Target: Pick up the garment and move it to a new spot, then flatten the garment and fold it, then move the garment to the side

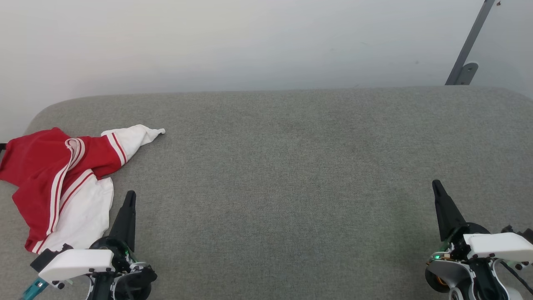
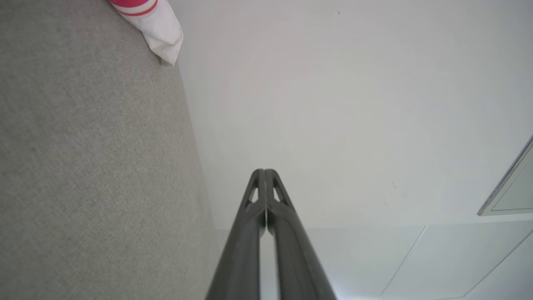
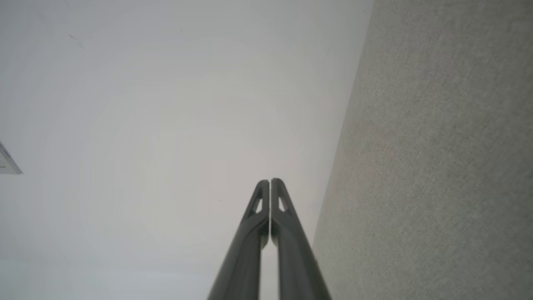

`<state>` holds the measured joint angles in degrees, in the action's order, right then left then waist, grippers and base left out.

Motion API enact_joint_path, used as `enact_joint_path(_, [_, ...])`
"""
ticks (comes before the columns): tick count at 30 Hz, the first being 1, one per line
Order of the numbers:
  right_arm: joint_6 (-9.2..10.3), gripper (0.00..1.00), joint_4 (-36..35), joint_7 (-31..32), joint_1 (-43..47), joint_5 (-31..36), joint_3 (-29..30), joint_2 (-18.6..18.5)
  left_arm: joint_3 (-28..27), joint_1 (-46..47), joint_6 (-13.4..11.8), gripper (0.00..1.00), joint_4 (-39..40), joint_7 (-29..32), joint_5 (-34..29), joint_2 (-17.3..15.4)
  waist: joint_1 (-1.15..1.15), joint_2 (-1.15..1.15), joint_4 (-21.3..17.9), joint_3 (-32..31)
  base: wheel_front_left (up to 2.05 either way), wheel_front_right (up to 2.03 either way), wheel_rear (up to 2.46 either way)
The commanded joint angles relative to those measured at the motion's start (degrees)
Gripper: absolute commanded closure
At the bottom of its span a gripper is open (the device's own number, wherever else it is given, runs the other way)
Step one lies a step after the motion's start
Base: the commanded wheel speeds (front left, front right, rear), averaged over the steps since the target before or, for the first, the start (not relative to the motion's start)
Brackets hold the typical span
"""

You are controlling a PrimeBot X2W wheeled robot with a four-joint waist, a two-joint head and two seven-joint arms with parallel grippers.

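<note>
Since the red-and-white garment [image 1: 62,183] lies bunched at 9 o'clock on the grey padded surface [image 1: 291,187], near its left edge, a one-layer pinch could lift just a sleeve or drag it off. L gripper [image 1: 130,195], 7 o'clock, just beside the white panel, has fingers pressed together, nothing held; unopened, it'd only shove cloth. R gripper [image 1: 436,184], 5 o'clock, likewise closed & empty, sits well apart, so probably no quick help.

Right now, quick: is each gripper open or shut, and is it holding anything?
Left gripper: closed, holding nothing; the garment lies beside it.
Right gripper: closed, holding nothing.
</note>
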<state>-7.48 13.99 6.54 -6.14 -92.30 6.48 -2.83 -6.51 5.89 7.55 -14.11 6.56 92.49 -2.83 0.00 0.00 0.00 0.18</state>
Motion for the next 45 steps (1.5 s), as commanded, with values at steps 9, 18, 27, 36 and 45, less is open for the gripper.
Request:
enact_joint_path(9, [-0.02,0.0,0.1,0.1,-0.2,-0.2,0.0,0.1,0.0,0.7,-0.1,0.0,0.1,0.1,-0.2,-0.1,0.0,0.0,0.0,0.0,0.0,0.0,0.0])
enact_joint_path(18, [0.01,0.0,2.4,-0.5,0.1,0.5,-0.1,-0.1,0.2,-0.8,0.0,0.0,-1.8,-1.3,-1.3,-0.1,0.0,0.0,0.0,0.0,0.0,0.0,0.0])
enact_joint_path(27, [0.0,0.0,3.2,-3.0,-2.2,5.3,-2.5,-2.5,1.2,0.5,-0.1,0.0,-2.6,-4.0,-7.5,-2.2,0.0,0.0,0.1,0.1,0.0,0.0,0.0])
enact_joint_path(36, [-0.01,0.0,4.6,-6.2,-4.5,13.2,-6.5,-5.6,0.5,1.0,-0.6,0.0,-1.9,-6.3,-20.2,-2.5,0.0,0.0,0.2,0.2,0.0,0.0,0.0])
enact_joint_path(45, [-0.02,0.0,5.4,-8.1,-6.2,24.0,-7.7,-7.5,1.2,0.8,-1.3,0.0,-1.5,-8.2,-32.0,-2.9,0.0,0.0,0.2,0.3,0.0,0.0,0.0])
